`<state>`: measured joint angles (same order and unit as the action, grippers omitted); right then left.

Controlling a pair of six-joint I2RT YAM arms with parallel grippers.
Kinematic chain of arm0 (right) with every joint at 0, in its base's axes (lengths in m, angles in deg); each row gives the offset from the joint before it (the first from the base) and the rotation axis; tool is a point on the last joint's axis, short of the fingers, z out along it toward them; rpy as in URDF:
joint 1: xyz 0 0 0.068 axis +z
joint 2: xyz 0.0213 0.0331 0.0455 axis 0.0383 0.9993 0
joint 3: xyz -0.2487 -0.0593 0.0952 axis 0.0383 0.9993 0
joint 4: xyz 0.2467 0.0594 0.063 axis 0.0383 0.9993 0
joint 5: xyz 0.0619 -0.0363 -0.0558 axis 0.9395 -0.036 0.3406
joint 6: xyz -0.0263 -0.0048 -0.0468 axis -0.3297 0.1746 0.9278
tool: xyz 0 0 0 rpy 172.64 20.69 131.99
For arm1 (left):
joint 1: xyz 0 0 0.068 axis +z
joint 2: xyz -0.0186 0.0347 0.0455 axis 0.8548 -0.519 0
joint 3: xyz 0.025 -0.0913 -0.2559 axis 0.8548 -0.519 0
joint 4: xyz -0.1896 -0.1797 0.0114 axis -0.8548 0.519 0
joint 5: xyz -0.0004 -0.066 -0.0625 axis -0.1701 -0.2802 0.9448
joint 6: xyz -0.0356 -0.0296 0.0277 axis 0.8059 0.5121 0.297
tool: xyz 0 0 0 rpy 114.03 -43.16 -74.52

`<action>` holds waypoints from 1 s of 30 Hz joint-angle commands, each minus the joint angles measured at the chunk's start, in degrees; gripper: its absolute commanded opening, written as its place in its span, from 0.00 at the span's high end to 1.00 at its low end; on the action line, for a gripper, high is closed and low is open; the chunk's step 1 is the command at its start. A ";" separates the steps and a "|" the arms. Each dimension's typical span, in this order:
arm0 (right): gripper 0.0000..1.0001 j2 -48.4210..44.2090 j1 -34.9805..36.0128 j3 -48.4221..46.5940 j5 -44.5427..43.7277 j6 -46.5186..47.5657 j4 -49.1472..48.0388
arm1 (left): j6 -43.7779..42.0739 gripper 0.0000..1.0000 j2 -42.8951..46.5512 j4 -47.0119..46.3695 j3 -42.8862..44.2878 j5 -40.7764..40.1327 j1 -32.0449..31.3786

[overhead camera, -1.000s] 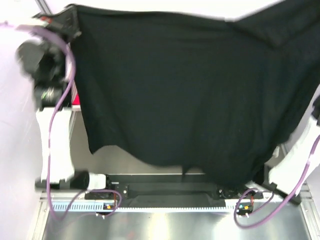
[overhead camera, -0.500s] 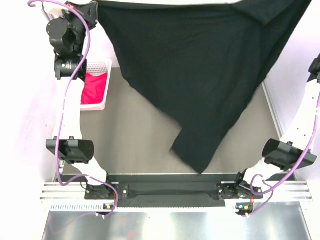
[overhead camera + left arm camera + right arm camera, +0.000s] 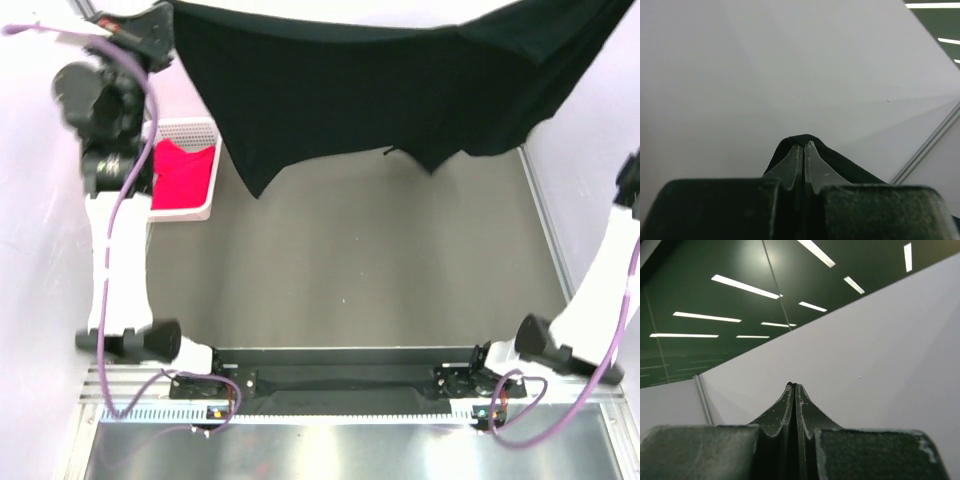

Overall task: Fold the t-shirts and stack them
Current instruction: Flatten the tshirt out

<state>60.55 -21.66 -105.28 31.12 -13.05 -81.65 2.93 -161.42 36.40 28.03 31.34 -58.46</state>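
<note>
The left gripper is clamped on a corner of the black shirt; in its wrist view a peak of black cloth wraps the closed tips. The right gripper has its jaws pressed together too. No cloth shows past its tips, but the shirt's right end rises out of the top view toward that arm, so it probably holds the other corner.

The black shirt hangs spread between the two arms, high over the far side of the table, its ragged lower edge clear of the surface. The red shirt lies bunched in the basket at the far left, just beside the left arm.

The cloth looks soft, light and limp. It will likely sag and swing, and it could slip from a thin pinch. Corners, shoulders or hem seem the best places to hold.

The table is flat, grey and matte, with plenty of bare room for laying the shirt out. Plain white walls close in both sides.
</note>
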 commanded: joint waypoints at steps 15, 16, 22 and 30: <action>1.00 -19.72 -0.23 -5.58 -2.20 4.55 6.02 | -10.35 1.00 30.58 5.86 -6.69 -9.64 0.25; 1.00 -19.81 -0.14 -5.50 -2.12 4.64 6.10 | -10.44 1.00 30.93 5.95 -6.95 -9.82 0.17; 1.00 -18.68 0.56 -3.39 -2.91 6.04 6.46 | -9.13 1.00 28.31 6.21 -7.48 -8.95 0.25; 1.00 -16.30 0.56 19.34 0.43 7.18 -0.03 | -2.28 1.00 16.97 0.24 -16.35 -1.48 0.17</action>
<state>40.49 -21.53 -94.39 30.66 -7.48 -80.62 -2.80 -138.49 38.93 15.55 25.81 -58.44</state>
